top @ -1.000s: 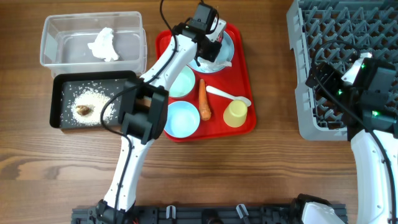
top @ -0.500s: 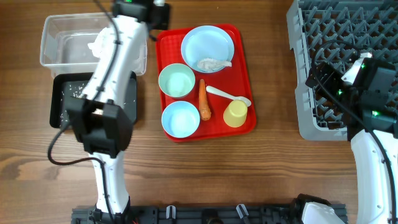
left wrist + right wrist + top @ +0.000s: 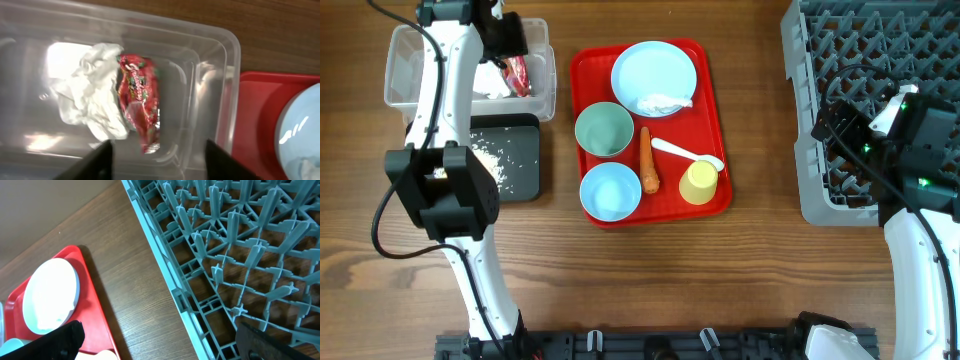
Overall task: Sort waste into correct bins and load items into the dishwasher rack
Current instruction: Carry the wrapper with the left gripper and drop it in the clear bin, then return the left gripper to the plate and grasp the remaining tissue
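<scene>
My left gripper (image 3: 508, 48) hangs open over the clear tub (image 3: 545, 60), with nothing between its fingers (image 3: 97, 162). Just below it the red wrapper (image 3: 139, 97) lies in the tub (image 3: 227, 75) against the crumpled white tissue (image 3: 92, 105). The black tray (image 3: 520, 165) in front of the tub holds rice grains (image 3: 485, 160). On the red tray (image 3: 715, 100) sit the pale blue plate (image 3: 654, 70) with a white scrap, green bowl (image 3: 604, 130), light blue bowl (image 3: 611, 190), carrot (image 3: 648, 160), spoon (image 3: 685, 152) and yellow cup (image 3: 700, 182). My right gripper (image 3: 160, 345) stands open and empty at the rack's (image 3: 235, 255) left edge.
The grey rack (image 3: 880, 60) fills the table's right back corner. Bare wood lies between it and the red tray (image 3: 95, 310), and along the front of the table. My left arm (image 3: 440, 150) crosses the black tray and the tub.
My left arm swung from the plate on the red tray leftward over the clear tub and its jaws opened; the red wrapper now lies in the tub. The right arm has not moved.
</scene>
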`<state>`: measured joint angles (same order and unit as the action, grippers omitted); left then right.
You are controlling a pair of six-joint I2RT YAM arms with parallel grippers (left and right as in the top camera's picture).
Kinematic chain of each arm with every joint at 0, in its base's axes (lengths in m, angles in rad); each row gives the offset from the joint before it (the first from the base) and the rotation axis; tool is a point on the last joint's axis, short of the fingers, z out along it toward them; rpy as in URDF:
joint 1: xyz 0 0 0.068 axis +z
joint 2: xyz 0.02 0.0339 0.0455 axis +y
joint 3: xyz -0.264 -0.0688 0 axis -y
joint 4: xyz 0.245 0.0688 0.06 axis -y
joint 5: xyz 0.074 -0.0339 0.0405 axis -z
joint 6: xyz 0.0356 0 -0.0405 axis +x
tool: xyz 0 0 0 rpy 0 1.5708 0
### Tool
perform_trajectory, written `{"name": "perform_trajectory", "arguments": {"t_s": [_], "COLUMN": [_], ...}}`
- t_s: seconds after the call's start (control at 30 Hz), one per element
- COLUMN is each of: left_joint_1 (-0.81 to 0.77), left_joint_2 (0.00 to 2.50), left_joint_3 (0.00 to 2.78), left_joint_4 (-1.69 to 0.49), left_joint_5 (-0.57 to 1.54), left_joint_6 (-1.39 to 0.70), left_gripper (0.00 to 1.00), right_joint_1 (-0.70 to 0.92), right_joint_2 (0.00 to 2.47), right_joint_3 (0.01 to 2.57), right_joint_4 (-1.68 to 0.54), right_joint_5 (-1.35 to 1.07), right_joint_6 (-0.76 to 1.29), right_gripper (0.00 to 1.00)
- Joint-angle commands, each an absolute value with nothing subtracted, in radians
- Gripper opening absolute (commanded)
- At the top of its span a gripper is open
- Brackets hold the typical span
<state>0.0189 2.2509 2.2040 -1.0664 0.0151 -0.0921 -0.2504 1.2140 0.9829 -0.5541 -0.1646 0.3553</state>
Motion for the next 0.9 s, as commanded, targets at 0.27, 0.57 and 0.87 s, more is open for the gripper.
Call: {"name": "perform_trajectory", "arguments": {"t_s": [0.27,0.57,0.87], "left_joint_1": [-0.130,-0.331,-0.402], "left_joint_2": [2.254,2.298,2.423], "left_joint_3": [2.203,2.203,2.203], "left_joint_4": [-1.082,-1.006,-0.950], "left_joint_5": [0.233,0.191,0.163], "left_joint_6": [0.134,0.308,0.368], "left_gripper": [0.91,1.00,1.00], "right_joint_1": [-0.252,-0.252,-0.252], "right_joint_2": [1.221,1.221,1.221], "right_joint_3": [0.994,0.994,0.994], "right_joint_4": [-0.551,-0.551,-0.554], "right_joint_5": [-0.181,-0.181,-0.182], "right_joint_6": [0.366,0.366,0.366], "right_gripper": [1.00,1.00,1.00]}}
